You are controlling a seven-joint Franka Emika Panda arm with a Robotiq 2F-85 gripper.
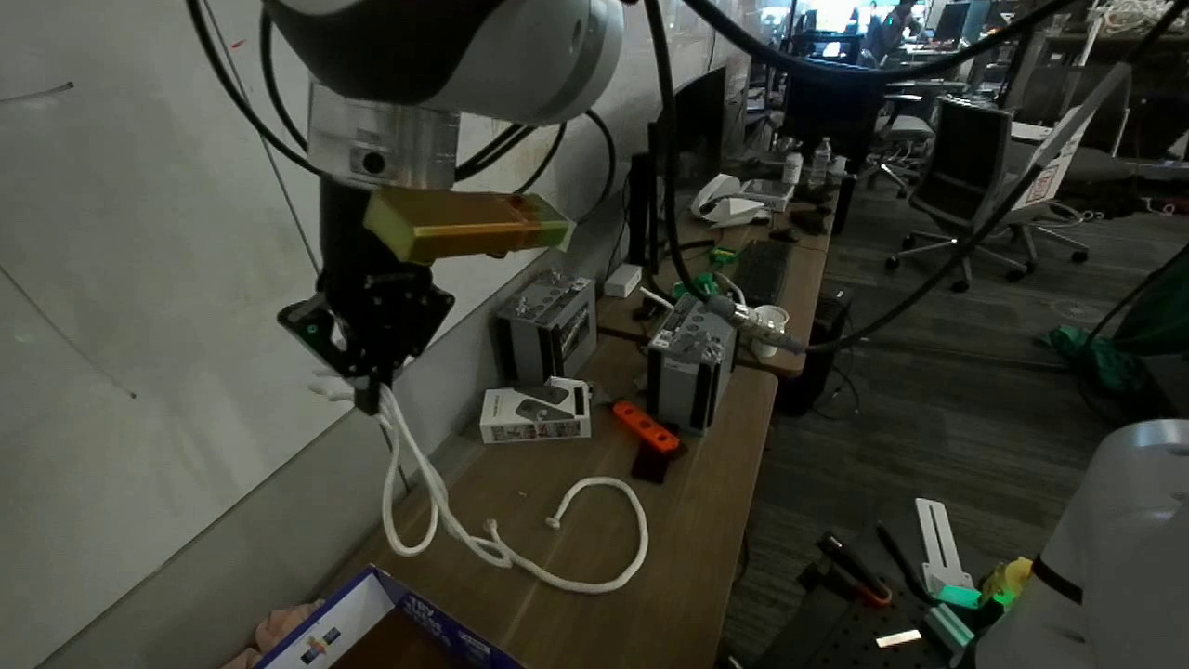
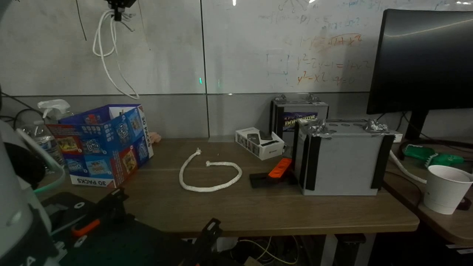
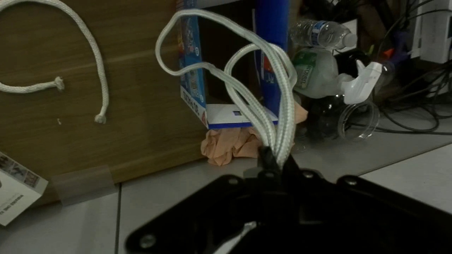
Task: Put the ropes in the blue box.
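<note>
My gripper point(image 1: 370, 395) is shut on a white rope point(image 1: 409, 444) and holds it high in front of the whiteboard; the gripper also shows in the wrist view point(image 3: 277, 160). The held rope point(image 3: 286, 106) hangs in loose loops that cross the box's opening in the wrist view. The blue box point(image 2: 99, 155) is a printed carton with an open top, at the table's end. In an exterior view the held rope's lowest bend point(image 2: 136, 96) appears just above the box's right rim. A second white rope point(image 2: 201, 189) lies curled on the table, right of the box.
Grey battery-like blocks point(image 2: 345, 159), a small white box point(image 2: 260, 144) and an orange-red object point(image 2: 280, 168) stand farther along the table. A crumpled peach cloth point(image 3: 229, 144) lies against the box. Bottles point(image 3: 321, 34) and cables are beyond it. The whiteboard point(image 2: 166, 48) rises behind the table.
</note>
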